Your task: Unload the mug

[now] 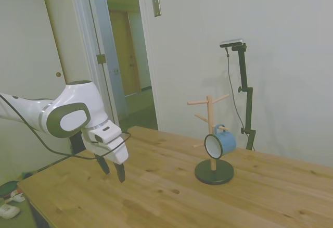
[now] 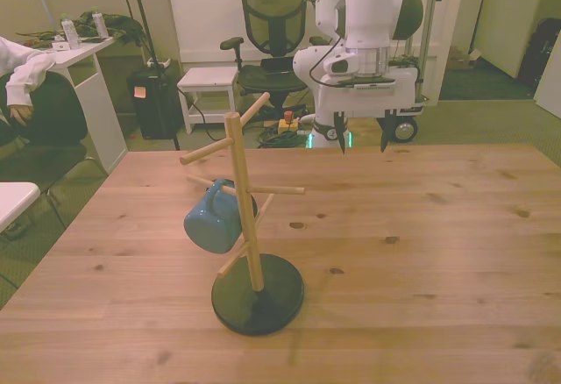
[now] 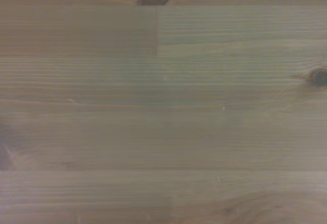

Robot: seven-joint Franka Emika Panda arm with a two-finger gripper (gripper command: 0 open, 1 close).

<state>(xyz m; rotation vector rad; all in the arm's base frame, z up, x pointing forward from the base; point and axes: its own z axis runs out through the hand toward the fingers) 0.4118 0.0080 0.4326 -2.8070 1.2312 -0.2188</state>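
Note:
The light-blue mug [image 1: 221,142] [image 2: 213,218] hangs by its handle on a low peg of the wooden peg stand [image 1: 210,134] [image 2: 244,200], its white inside facing the side camera. The stand has a dark round base [image 2: 258,294]. My gripper [image 1: 112,168] [image 2: 362,132] hovers just above the table near its far edge in the front view, well away from the mug. Its two dark fingers are spread apart with nothing between them. The wrist view shows only bare wood planks [image 3: 163,101].
The wooden table [image 2: 421,252] stretches wide around the stand. Behind the far edge are an office chair [image 2: 273,16], a white stool [image 2: 209,79] and a white desk at the front view's left, where a person's sleeve [image 2: 22,64] shows.

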